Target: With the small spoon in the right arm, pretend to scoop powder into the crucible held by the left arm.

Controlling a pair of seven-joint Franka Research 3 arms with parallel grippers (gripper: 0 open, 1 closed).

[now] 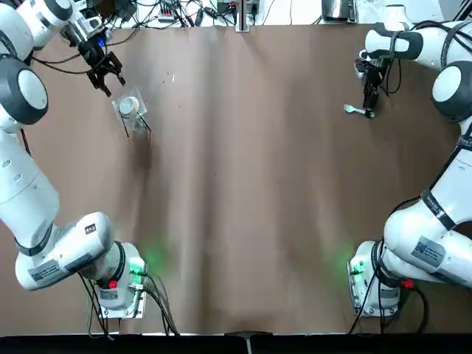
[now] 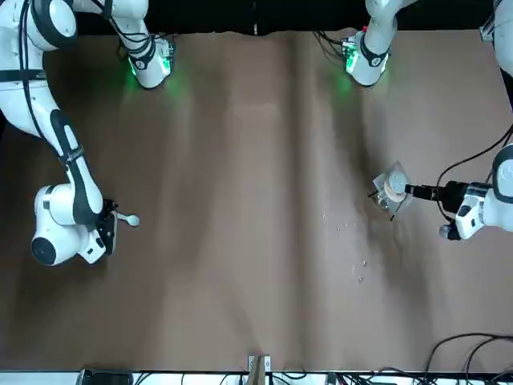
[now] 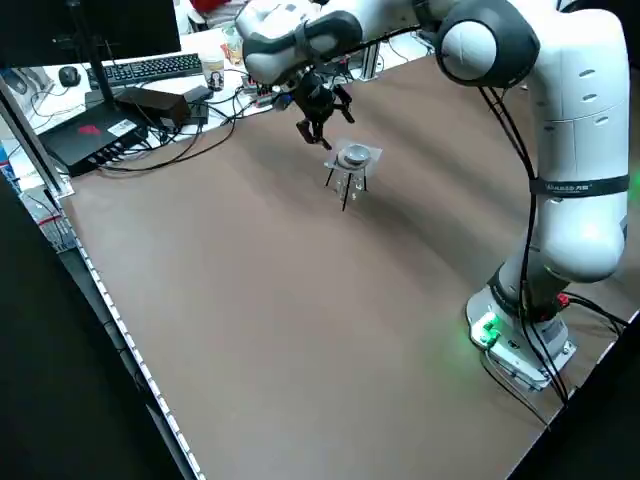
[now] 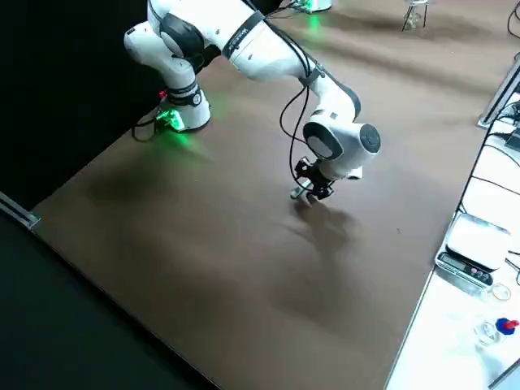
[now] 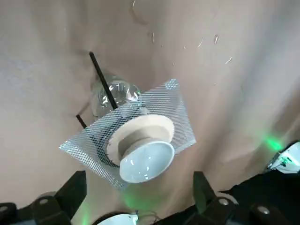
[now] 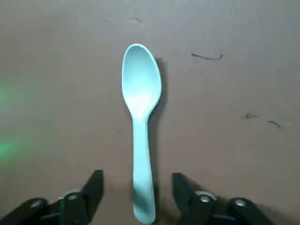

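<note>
A white crucible (image 1: 127,106) sits on a wire-mesh square (image 5: 180,115) on top of a small tripod, at the far left of the table. My left gripper (image 1: 105,77) hovers open just beyond it, touching nothing. In the left wrist view the crucible (image 5: 143,157) lies ahead of the spread fingers (image 5: 72,187). A small pale-green spoon (image 1: 355,110) lies flat on the table at the far right. My right gripper (image 1: 370,103) stands low over its handle end. In the right wrist view the spoon (image 6: 142,108) runs between the open fingers (image 6: 93,187), which do not touch it.
A small glass piece (image 5: 115,93) stands under the mesh. Tiny flecks (image 1: 170,77) lie on the brown cloth near the tripod. Cables and a keyboard (image 3: 150,68) line the far edge. A scale (image 4: 475,244) rests on the side bench.
</note>
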